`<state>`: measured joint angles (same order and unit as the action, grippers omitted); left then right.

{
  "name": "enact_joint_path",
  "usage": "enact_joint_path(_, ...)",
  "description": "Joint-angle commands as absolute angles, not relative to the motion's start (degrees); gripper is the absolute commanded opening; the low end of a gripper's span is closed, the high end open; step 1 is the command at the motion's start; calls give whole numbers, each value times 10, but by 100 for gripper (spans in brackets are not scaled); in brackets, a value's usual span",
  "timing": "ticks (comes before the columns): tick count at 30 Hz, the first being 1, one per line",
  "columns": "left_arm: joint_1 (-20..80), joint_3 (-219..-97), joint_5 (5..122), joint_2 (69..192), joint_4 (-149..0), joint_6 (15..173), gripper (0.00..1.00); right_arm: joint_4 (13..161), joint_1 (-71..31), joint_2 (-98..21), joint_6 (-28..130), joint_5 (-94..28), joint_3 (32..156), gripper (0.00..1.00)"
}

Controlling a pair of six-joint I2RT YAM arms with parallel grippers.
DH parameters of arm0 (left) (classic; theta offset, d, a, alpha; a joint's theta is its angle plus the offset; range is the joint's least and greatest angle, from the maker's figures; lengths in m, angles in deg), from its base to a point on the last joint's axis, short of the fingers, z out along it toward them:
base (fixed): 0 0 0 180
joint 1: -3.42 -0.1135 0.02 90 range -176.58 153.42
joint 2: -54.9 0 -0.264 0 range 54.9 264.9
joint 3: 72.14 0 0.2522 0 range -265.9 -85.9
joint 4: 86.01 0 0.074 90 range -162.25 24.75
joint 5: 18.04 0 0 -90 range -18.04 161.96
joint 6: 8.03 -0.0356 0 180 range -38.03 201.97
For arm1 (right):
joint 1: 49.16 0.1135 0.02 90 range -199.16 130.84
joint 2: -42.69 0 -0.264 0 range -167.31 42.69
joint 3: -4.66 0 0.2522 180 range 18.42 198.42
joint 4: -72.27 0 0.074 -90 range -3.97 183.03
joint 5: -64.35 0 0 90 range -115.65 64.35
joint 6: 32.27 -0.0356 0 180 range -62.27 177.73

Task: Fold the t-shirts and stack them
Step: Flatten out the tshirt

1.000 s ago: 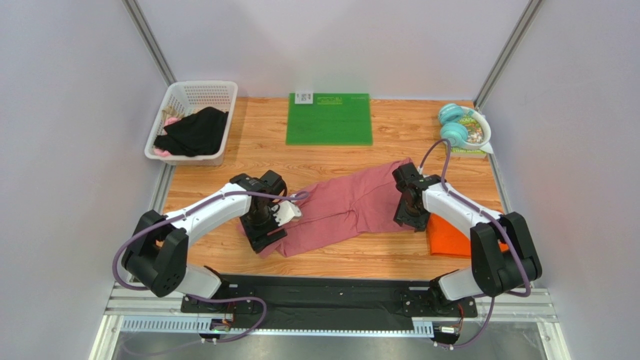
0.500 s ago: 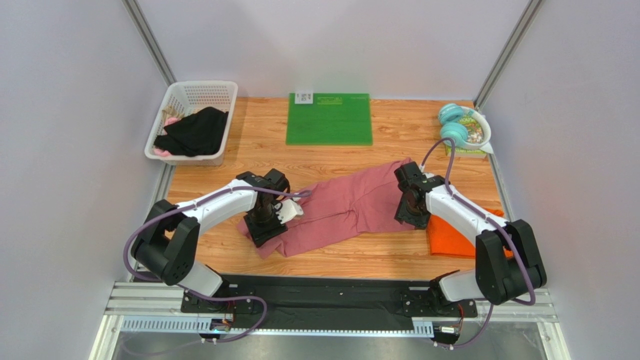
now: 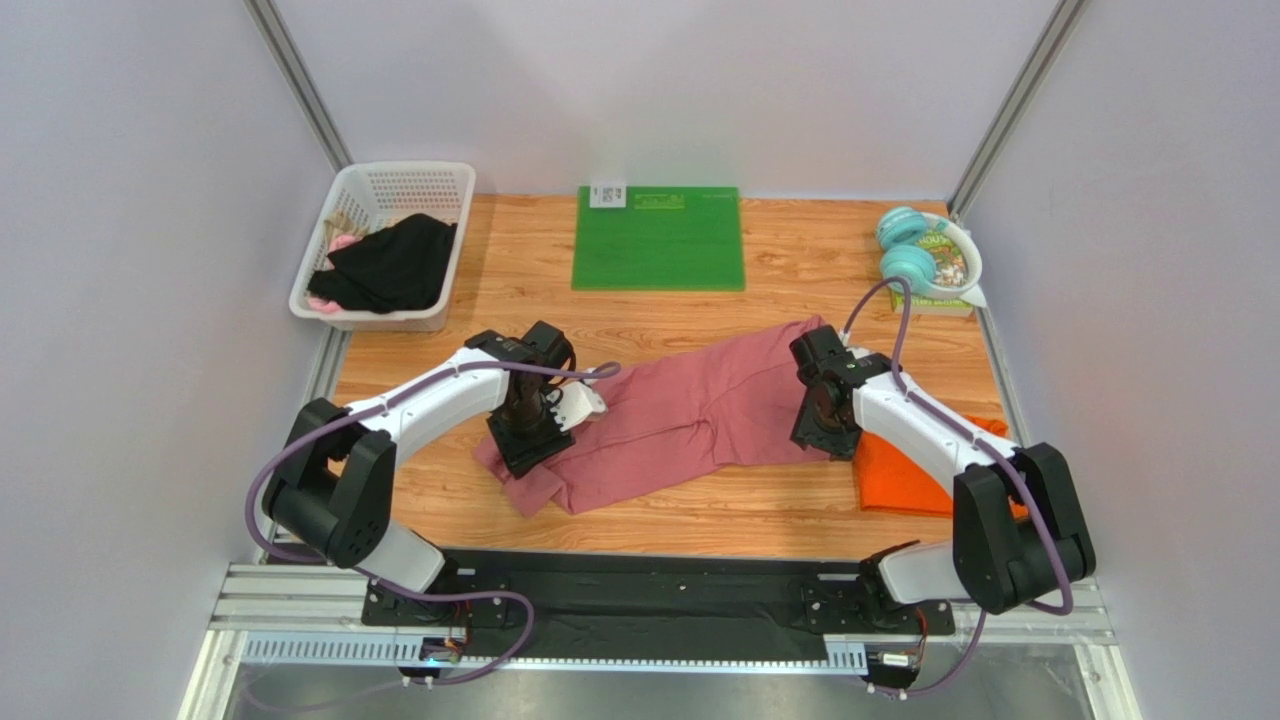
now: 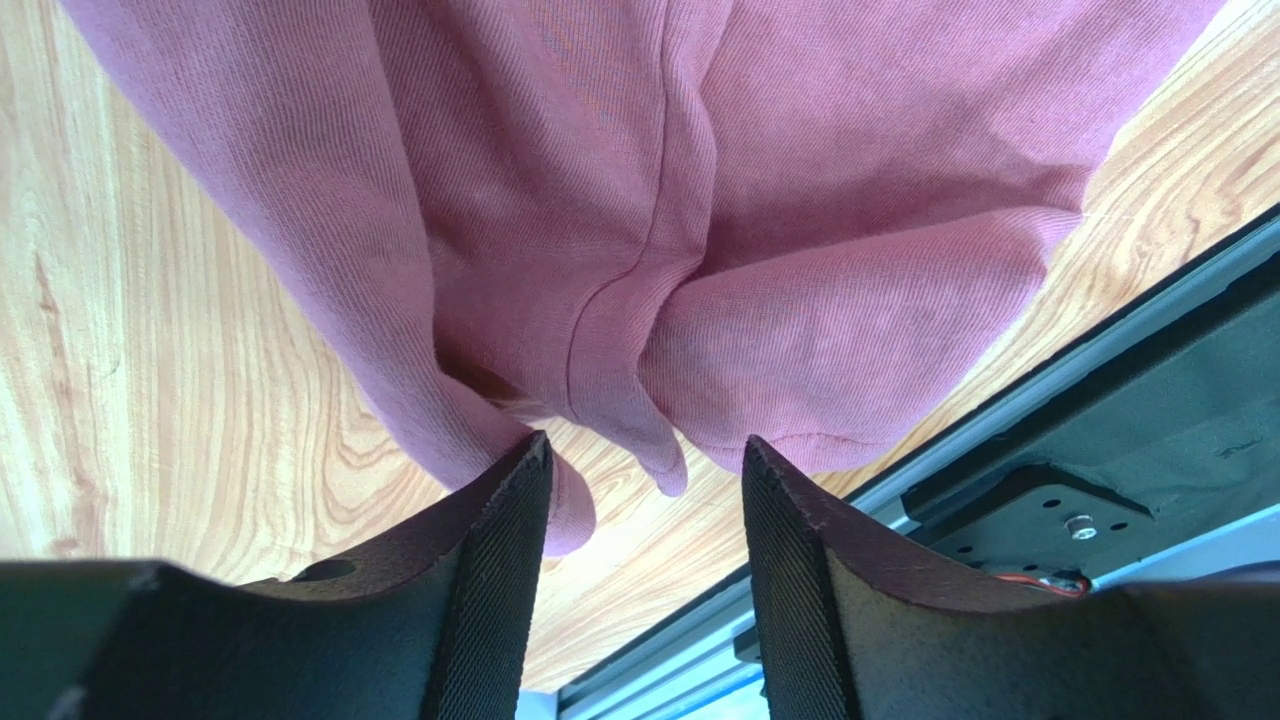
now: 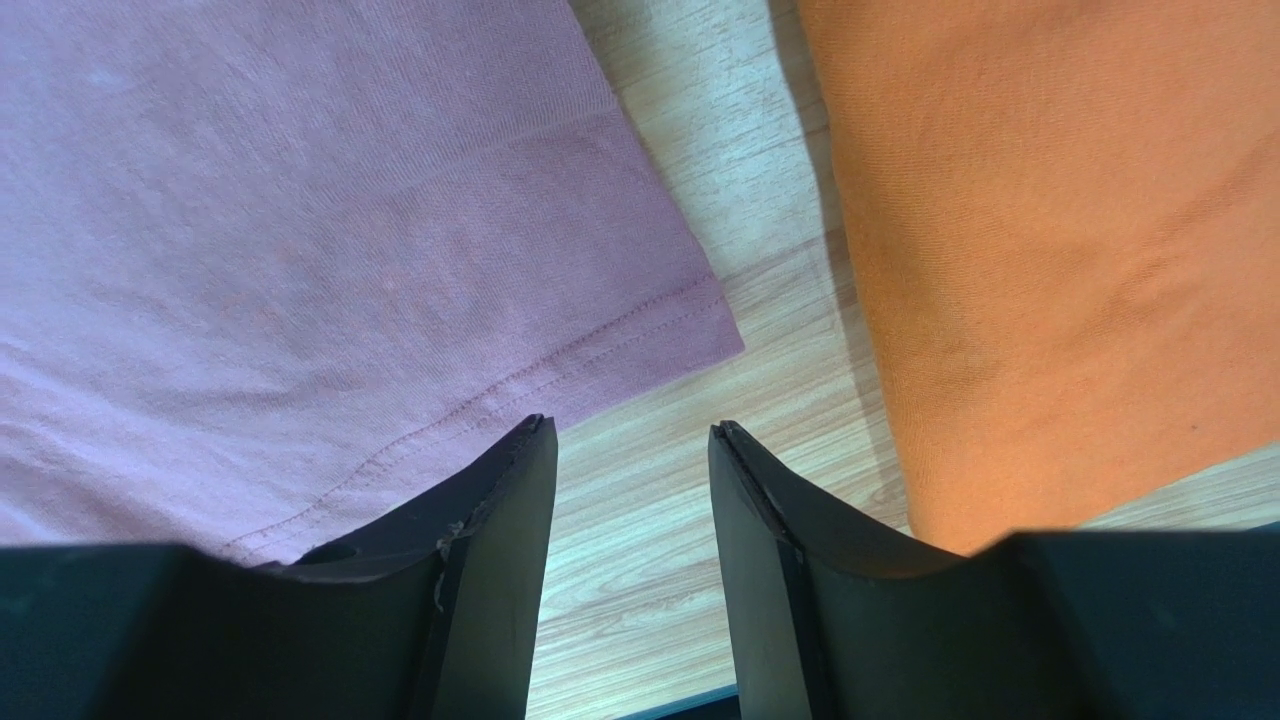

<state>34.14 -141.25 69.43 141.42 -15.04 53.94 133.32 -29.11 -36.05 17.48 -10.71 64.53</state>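
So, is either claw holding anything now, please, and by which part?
Nothing held: left claw and right claw stand open over edges of the pink t-shirt.

A wooden table [image 3: 526, 300] with pale plank grain stands in a booth of plain light-grey walls [image 3: 661, 90]. Slanted metal posts [image 3: 301, 83] mark the back corners; a metal rail [image 3: 286, 648] runs along the near edge. The light is soft and even.

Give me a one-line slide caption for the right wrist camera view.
Open right gripper over the wooden table, between the pink t-shirt and the orange t-shirt.
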Motion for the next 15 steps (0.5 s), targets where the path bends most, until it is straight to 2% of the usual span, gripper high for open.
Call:
enact_joint_path(1, 338, -1423, 678, 1420, -150, 526, 56, 1332, -293, -337, 181, -90, 644, 47)
enact_joint_path(4, 338, -1415, 680, 1418, -152, 525, 54, 1332, -293, -337, 180, -90, 644, 47)
enact_joint_path(11, 336, -1393, 691, 1422, -165, 519, 39, 1332, -293, -336, 179, -91, 644, 46)
enact_joint_path(15, 334, -1395, 685, 1424, -162, 520, 38, 1332, -293, -331, 178, -90, 640, 46)
